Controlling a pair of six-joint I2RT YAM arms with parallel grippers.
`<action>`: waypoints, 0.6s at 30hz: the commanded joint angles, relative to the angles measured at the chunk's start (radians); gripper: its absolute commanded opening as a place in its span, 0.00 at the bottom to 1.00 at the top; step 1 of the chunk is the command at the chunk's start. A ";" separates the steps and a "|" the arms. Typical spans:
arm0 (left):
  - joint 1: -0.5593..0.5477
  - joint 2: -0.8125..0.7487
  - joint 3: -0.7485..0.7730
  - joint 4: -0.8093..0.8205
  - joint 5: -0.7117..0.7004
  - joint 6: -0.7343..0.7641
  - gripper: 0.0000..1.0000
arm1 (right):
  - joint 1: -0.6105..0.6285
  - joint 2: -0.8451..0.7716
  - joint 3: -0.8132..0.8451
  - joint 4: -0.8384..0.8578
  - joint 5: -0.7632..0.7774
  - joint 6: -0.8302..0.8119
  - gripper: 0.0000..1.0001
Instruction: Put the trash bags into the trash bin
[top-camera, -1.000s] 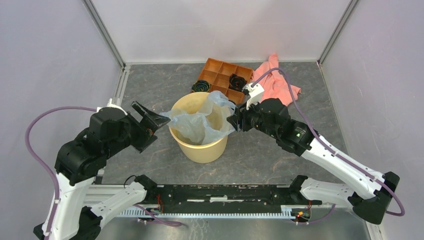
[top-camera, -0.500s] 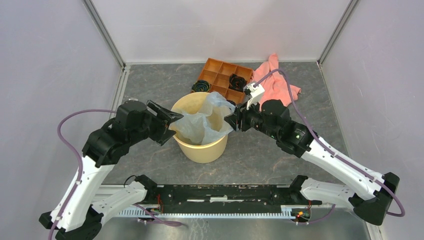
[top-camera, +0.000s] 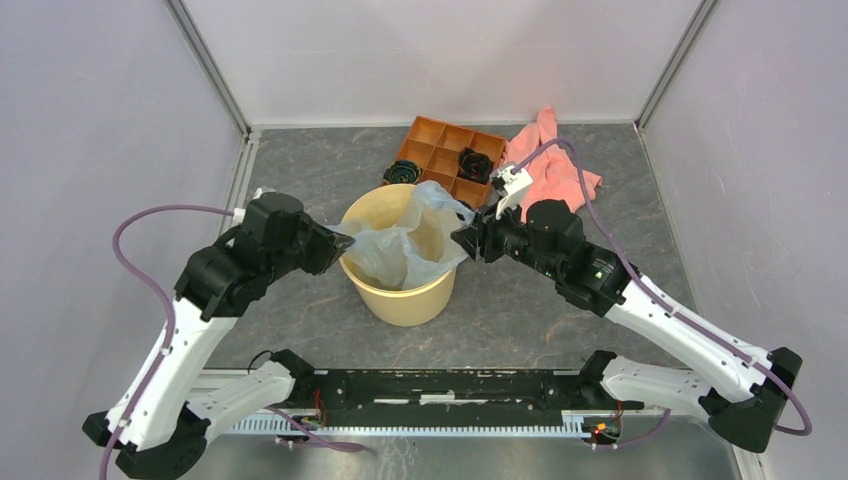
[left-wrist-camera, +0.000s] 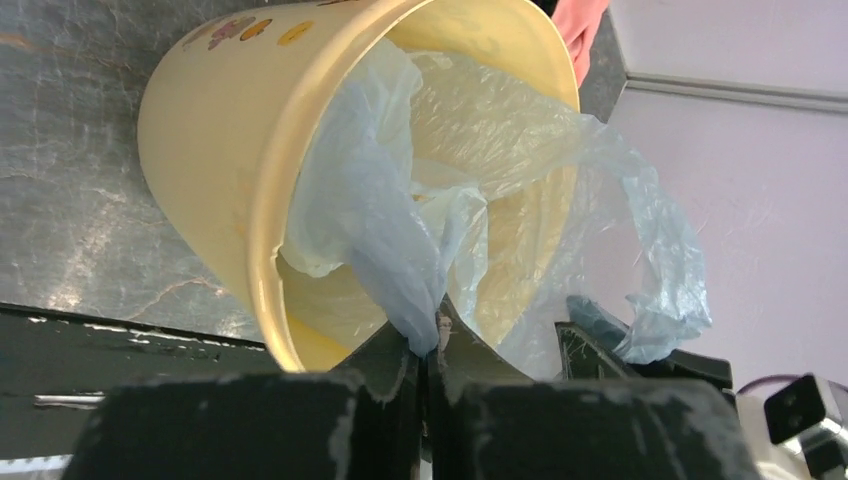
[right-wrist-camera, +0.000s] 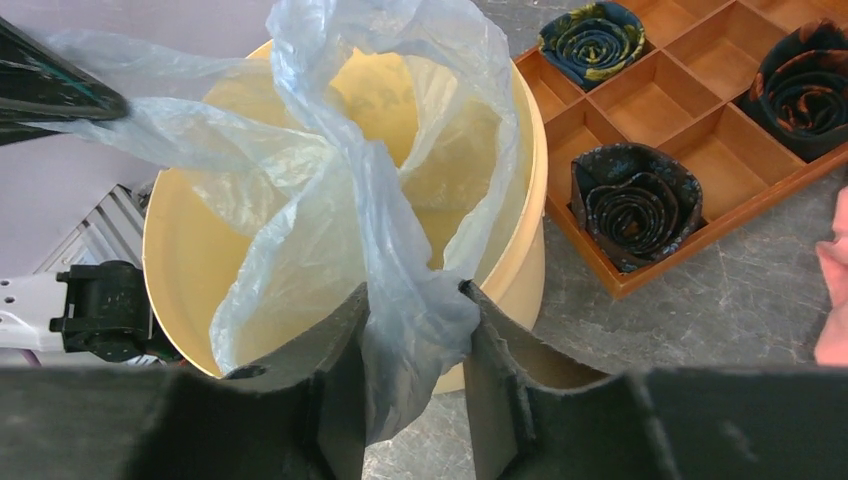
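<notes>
Centre of top view: trash bin (top-camera: 400, 298) upright on the bench (top-camera: 500, 312). Trash bag (top-camera: 400, 245) hangs in the bin's mouth, its film spread across the opening and pulled out over the left and right rim.

Left hand (top-camera: 335, 243), at the bin's left rim: fingers together, pinching a thin twist of the bag.

Right hand (top-camera: 466, 243), at the right rim: clamped on a thicker bunch of bag film.

Upper centre: orange tray (top-camera: 430, 130) behind the bin, dark rolled items (top-camera: 474, 163) in some compartments. Pink cloth (top-camera: 555, 170) just right of the tray.
</notes>
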 joint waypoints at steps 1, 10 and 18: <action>0.000 -0.109 0.015 -0.028 -0.042 0.180 0.02 | 0.005 -0.043 0.000 0.015 -0.009 -0.001 0.35; 0.000 -0.371 -0.149 0.004 0.167 0.377 0.02 | 0.004 -0.058 -0.029 -0.019 -0.075 0.041 0.19; -0.002 -0.467 -0.182 -0.183 0.075 0.413 0.02 | 0.004 -0.111 -0.082 -0.073 -0.070 0.069 0.50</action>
